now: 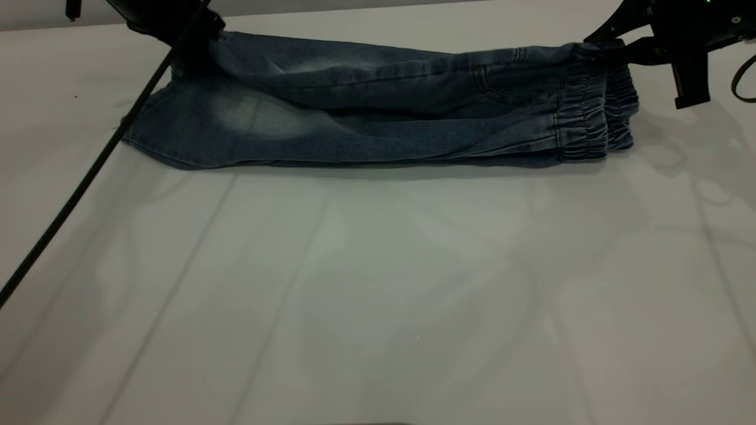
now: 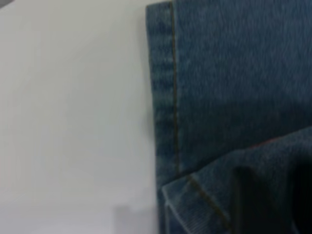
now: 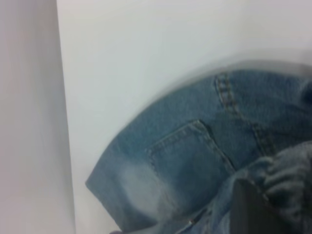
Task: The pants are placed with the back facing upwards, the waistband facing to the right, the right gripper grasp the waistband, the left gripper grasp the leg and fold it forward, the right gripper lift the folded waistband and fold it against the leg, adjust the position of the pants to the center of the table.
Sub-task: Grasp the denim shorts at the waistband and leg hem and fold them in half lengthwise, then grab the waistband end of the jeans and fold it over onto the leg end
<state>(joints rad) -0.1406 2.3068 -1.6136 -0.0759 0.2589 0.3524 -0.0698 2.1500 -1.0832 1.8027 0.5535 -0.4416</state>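
Note:
The pants (image 1: 366,112), faded blue denim, lie folded lengthwise along the far part of the table (image 1: 378,295), with the elastic waistband (image 1: 585,124) to the right. At the far left, my left gripper (image 1: 189,32) is shut on the upper layer of the leg (image 1: 248,59), which rises off the lower layer. In the left wrist view the stitched hem (image 2: 165,97) lies flat and denim wraps a dark finger (image 2: 246,204). At the far right, my right gripper (image 1: 596,50) is shut on the top edge of the waistband. A back pocket (image 3: 190,161) and gathered elastic (image 3: 287,175) appear in the right wrist view.
A thin black cable (image 1: 77,189) slants from the left arm down across the table's left side. The near and middle table lies in front of the pants. The table's far edge (image 1: 354,9) runs just behind them.

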